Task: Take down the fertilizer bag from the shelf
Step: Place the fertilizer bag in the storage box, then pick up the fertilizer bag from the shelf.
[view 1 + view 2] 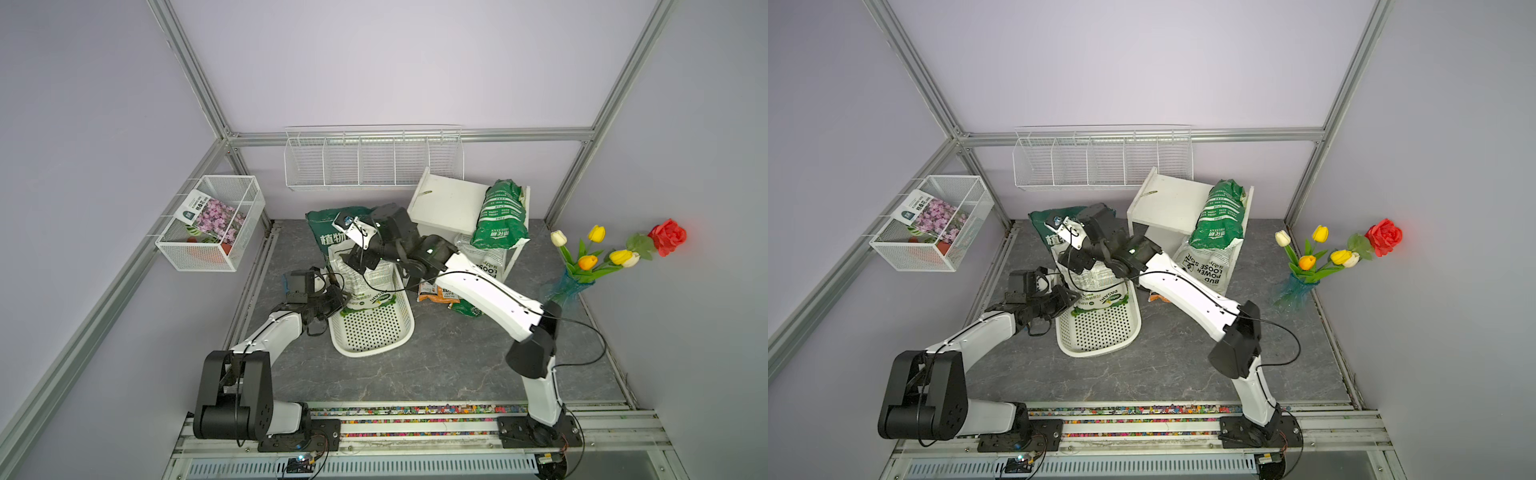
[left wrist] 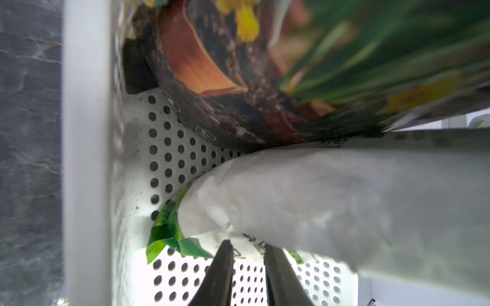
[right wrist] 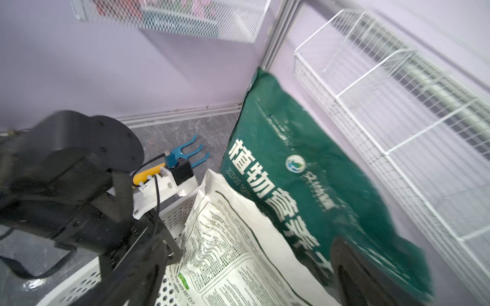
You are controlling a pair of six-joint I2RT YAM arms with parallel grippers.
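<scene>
Upper centre in a top view you have a long white wire divided basket (image 1: 374, 160). At left is a white mesh box basket (image 1: 199, 257) holding a pink-flowered packet (image 1: 216, 218). At right is a translucent blue vase (image 1: 569, 286) of artificial flowers, and at centre a white perforated plastic basket (image 1: 374, 328).

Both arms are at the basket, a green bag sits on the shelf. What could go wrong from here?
1. The green bag overhangs the front edge of the shelf, and the right arm reaches past just in front; pulling back carelessly might knock it down.
2. The white bag stands propped in the basket with the right gripper open above it, so it may slump over the rim.
</scene>
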